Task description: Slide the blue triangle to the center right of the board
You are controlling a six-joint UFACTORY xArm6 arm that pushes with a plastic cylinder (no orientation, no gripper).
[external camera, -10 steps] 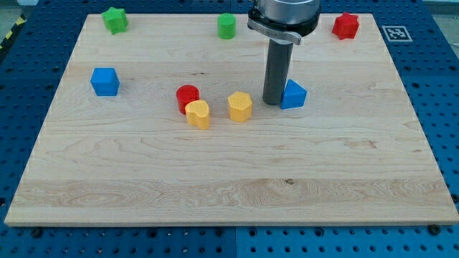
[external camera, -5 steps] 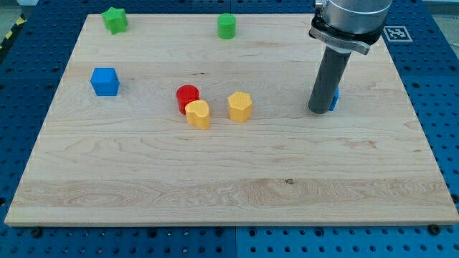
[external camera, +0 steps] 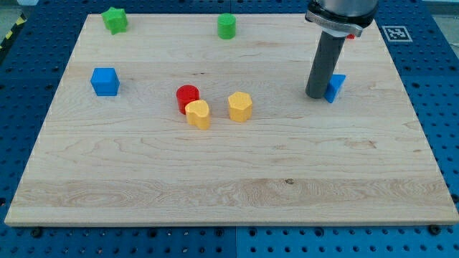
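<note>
The blue triangle [external camera: 335, 87] lies on the wooden board [external camera: 229, 179] at the view's right, a little above mid-height. My tip [external camera: 317, 95] stands on the board touching the triangle's left side. The rod partly hides the triangle's left edge.
A blue cube [external camera: 105, 81] sits at the left. A red cylinder [external camera: 187, 95], a yellow block [external camera: 199, 113] and a yellow hexagon-like block [external camera: 240, 106] cluster near the middle. Two green blocks [external camera: 114, 19] [external camera: 226, 26] sit along the top edge. A sliver of a red block [external camera: 350, 34] shows behind the arm at top right.
My tip has pushed the blue triangle rightward from the board's middle to the right side; in the last half second it moved slightly up and the triangle shows more.
</note>
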